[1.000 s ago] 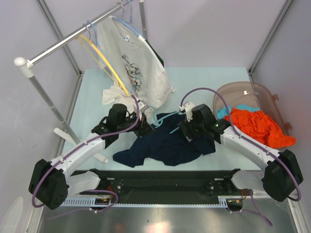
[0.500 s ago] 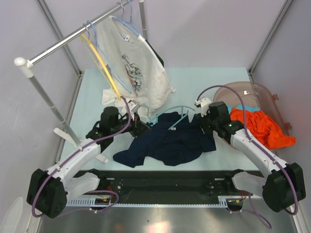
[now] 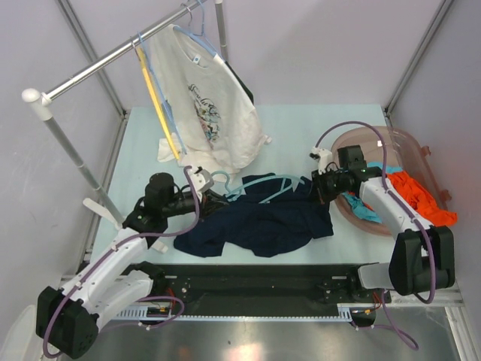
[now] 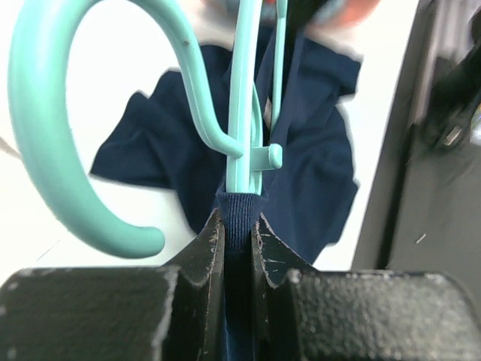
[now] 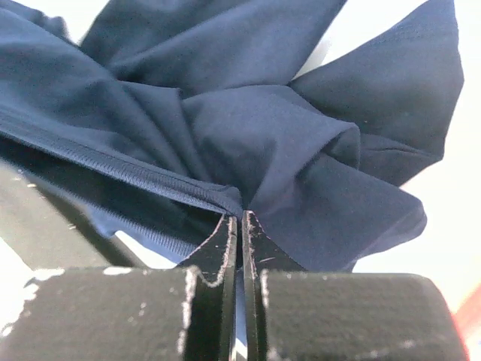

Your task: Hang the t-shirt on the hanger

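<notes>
The dark navy t-shirt (image 3: pixel 259 219) lies crumpled at the middle of the table. The teal hanger (image 3: pixel 264 181) lies along its far edge, hook (image 3: pixel 219 179) to the left. My left gripper (image 3: pixel 213 200) is shut on the ribbed collar (image 4: pixel 239 214) just below the hanger's stem (image 4: pixel 242 113), with the big hook (image 4: pixel 45 150) curling off to the left. My right gripper (image 3: pixel 319 186) sits at the shirt's right end. Its jaws (image 5: pixel 242 216) are pressed together on a fold of navy fabric (image 5: pixel 263 128) beside a stitched hem.
A white printed t-shirt (image 3: pixel 214 101) on a pale blue hanger and a yellow hanger (image 3: pixel 155 94) hang from the slanted rail (image 3: pixel 98 66) at the back left. A clear basket (image 3: pixel 394 141) at the right holds an orange garment (image 3: pixel 422 201).
My right gripper has closed on the fabric at the shirt's right end. The left arm has drawn back to the left with the collar. The yellow hanger has swung.
</notes>
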Available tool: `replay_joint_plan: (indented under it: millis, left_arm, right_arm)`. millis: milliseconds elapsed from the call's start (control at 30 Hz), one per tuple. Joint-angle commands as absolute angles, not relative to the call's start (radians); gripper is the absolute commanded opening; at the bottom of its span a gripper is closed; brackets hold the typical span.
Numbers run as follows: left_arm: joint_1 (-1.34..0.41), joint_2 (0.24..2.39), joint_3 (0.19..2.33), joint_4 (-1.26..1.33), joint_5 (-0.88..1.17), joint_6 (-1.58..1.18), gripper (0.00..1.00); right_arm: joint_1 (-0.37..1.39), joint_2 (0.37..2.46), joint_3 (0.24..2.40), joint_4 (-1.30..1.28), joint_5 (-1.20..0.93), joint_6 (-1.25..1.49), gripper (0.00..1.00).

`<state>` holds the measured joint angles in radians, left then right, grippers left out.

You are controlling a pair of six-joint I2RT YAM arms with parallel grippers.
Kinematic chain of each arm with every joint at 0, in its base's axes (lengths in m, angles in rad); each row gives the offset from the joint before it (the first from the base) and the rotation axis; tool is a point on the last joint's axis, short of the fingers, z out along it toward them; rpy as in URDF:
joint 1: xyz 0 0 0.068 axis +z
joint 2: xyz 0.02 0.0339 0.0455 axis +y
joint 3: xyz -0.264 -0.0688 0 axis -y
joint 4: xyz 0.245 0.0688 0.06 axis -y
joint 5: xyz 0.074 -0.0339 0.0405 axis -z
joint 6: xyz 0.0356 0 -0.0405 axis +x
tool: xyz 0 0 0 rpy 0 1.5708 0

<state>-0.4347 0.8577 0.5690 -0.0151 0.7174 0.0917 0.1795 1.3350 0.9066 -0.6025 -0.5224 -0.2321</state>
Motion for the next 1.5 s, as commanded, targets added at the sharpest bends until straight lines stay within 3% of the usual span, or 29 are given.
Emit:
replay_joint_plan:
  millis: [0,533,967,1200,1267,1300,1333,1367,1433,1467]
  left_arm:
    - [-0.419,0.857,0.646,-0.188,0.666,0.377,0.0]
    - [-0.546,1.006,0.738,-0.373,0.56,0.627,0.0]
    - [-0.825,1.25,1.064,-0.383,0.288,0.552,0.01]
    - [-0.836,1.221,1.016,-0.377,0.299,0.557,0.0]
    - [-0.836,1.215,1.012,-0.391,0.308,0.561,0.0]
    - [-0.836,1.206,1.011,-0.388,0.313,0.558,0.0]
    - [-0.836,1.204,1.012,-0.388,0.314,0.555,0.0]
    - [-0.836,1.201,1.02,-0.39,0.321,0.554,0.0]
    - [-0.836,1.2,1.032,-0.393,0.325,0.549,0.0]
    - [-0.836,1.2,1.048,-0.402,0.336,0.548,0.0]
  right_arm:
    - [0.089,1.328,0.991,-0.731,-0.502,-0.305,0.0]
    - [0.086,1.22,1.112,-0.854,-0.551,-0.367,0.0]
    - [0.302,1.241,1.281,-1.003,-0.569,-0.428,0.0]
    - [0.31,1.241,1.324,-1.035,-0.555,-0.469,0.0]
    - [0.314,1.238,1.341,-1.046,-0.571,-0.486,0.1]
    - [0.318,1.239,1.347,-1.052,-0.574,-0.512,0.23]
    - [0.327,1.239,1.353,-1.06,-0.575,-0.528,0.51]
    - [0.342,1.241,1.37,-1.068,-0.574,-0.541,0.61]
    - [0.356,1.235,1.388,-1.065,-0.574,-0.566,0.75]
    - [0.377,1.232,1.397,-1.049,-0.574,-0.572,0.76]
